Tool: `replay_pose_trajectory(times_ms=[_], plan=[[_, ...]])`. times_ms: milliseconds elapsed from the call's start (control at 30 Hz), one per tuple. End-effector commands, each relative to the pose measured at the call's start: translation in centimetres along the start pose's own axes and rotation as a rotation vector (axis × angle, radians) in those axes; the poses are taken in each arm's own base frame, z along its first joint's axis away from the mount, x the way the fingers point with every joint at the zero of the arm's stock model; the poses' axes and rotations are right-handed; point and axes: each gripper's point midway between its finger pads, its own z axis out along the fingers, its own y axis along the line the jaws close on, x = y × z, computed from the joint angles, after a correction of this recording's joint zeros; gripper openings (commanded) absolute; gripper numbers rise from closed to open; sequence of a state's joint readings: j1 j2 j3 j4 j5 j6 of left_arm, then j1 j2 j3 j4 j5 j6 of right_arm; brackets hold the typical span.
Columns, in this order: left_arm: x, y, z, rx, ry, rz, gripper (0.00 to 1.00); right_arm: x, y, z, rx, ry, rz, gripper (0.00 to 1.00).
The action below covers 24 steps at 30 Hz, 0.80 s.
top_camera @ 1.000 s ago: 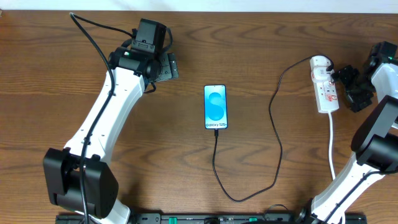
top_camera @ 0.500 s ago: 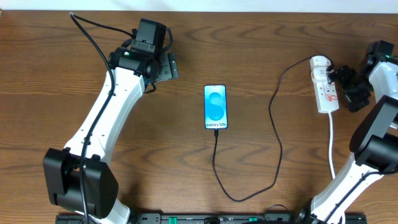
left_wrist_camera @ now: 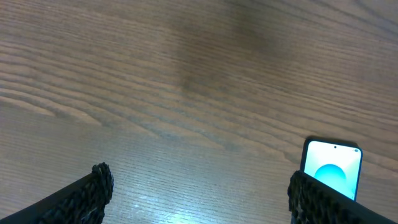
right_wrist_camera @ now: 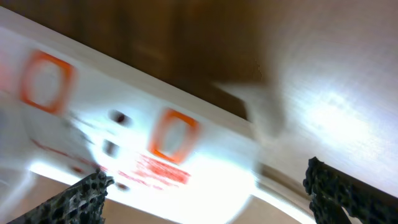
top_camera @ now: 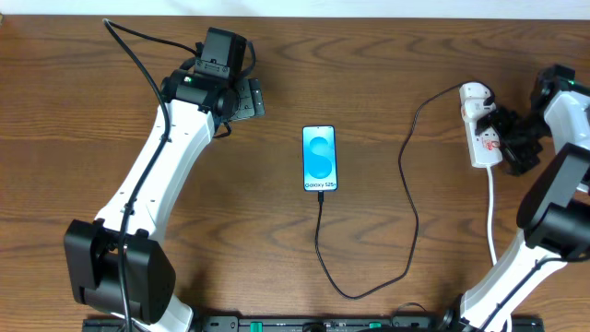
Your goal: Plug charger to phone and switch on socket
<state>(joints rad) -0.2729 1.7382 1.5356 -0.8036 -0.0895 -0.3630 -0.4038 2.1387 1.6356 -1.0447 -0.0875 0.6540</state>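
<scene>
The right claw (top_camera: 502,132) hangs released, fingers spread, right over the socket (top_camera: 481,129). A red-framed switch (right_wrist_camera: 174,134) lies just beneath, between the fingers. The charger (top_camera: 406,184) looks plugged into the phone (top_camera: 320,159), well off to the claw's side. Best to press one fingertip squarely on the rocker, gently. The left claw (left_wrist_camera: 199,186) is released and empty.

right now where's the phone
In the overhead view the phone lies screen-up at mid-table, well to the left of the socket, with the charger meeting its near end.
</scene>
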Motion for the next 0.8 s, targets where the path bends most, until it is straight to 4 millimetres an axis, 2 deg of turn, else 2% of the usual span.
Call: replay_pose_trajectory(times_ms=[0, 167, 333, 467, 767], plan=[[-0.1, 0.4, 0.2, -0.025, -0.005, -0.005, 0.92, -0.7, -2.0, -5.8, 0.021, -0.126, 0.004, 0.99], [-0.1, 0.4, 0.2, -0.025, -0.005, -0.005, 0.91, 0.8, -2.8, -10.6, 0.002, -0.177, -0.011, 0.99], [-0.1, 0.4, 0.2, -0.025, -0.005, -0.005, 0.92, 3.9, -3.4, -13.9, -0.013, -0.208, -0.084, 0.99], [-0.1, 0.4, 0.2, -0.025, -0.005, -0.005, 0.92, 7.4, -3.5, -15.0, -0.065, -0.271, -0.172, 0.99], [-0.1, 0.4, 0.2, -0.025, -0.005, -0.005, 0.92, 17.9, -4.8, -15.6, -0.276, -0.371, -0.387, 0.99]])
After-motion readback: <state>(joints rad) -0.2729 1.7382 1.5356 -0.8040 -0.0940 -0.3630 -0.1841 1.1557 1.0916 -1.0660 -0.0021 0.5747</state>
